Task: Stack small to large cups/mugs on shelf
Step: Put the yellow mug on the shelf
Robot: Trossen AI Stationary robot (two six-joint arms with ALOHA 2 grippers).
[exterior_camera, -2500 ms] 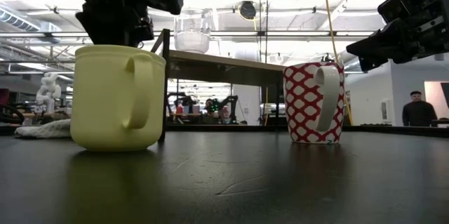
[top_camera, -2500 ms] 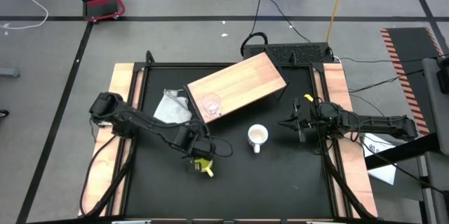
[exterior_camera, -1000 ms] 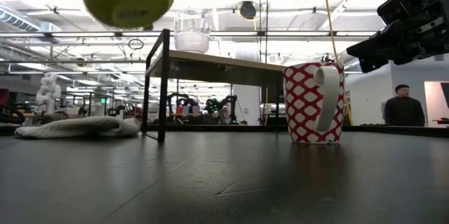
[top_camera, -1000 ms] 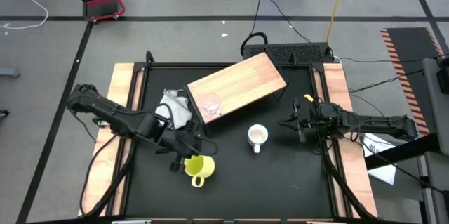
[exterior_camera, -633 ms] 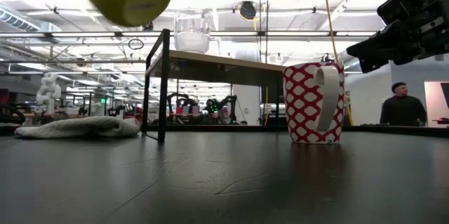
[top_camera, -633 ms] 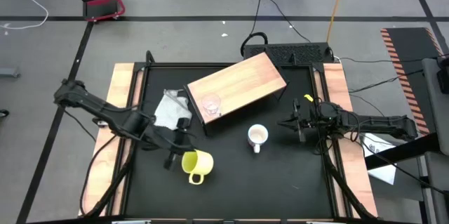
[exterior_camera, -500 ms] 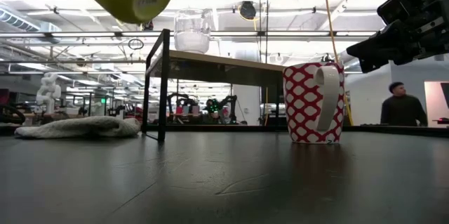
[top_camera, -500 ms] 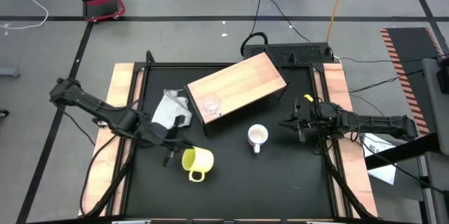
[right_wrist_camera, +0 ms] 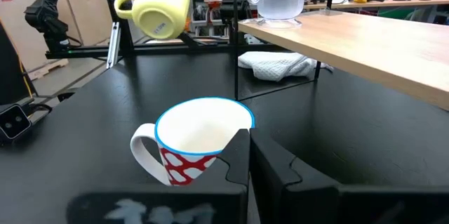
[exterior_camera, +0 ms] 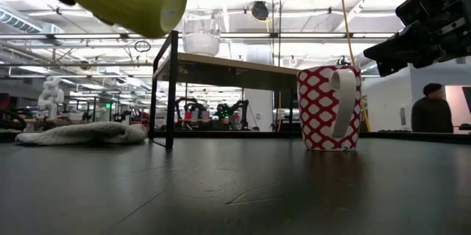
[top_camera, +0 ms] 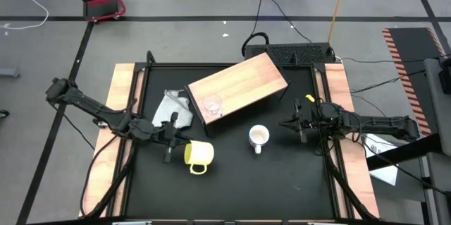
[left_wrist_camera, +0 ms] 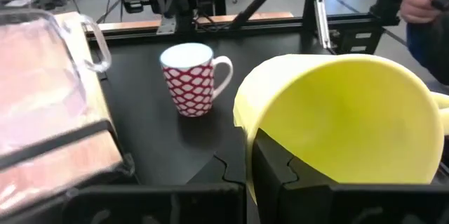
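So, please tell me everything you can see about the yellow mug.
The yellow mug is pale yellow, glossy like ceramic, with one loop handle, and looks empty. It hangs tipped on its side above the black table, touching nothing below. The left end effector is shut on its rim, one finger inside. It sits near the table's front left, apart from the shelf.

The high view looked straight down on the whole table [top_camera: 232, 183]. The low view sat at tabletop level, facing the room. Each of the 2 wrist views looked forward, close over the surface. All 4 views shared the red-patterned mug [top_camera: 258, 137] [exterior_camera: 329, 107] [left_wrist_camera: 191, 78] [right_wrist_camera: 198, 142].
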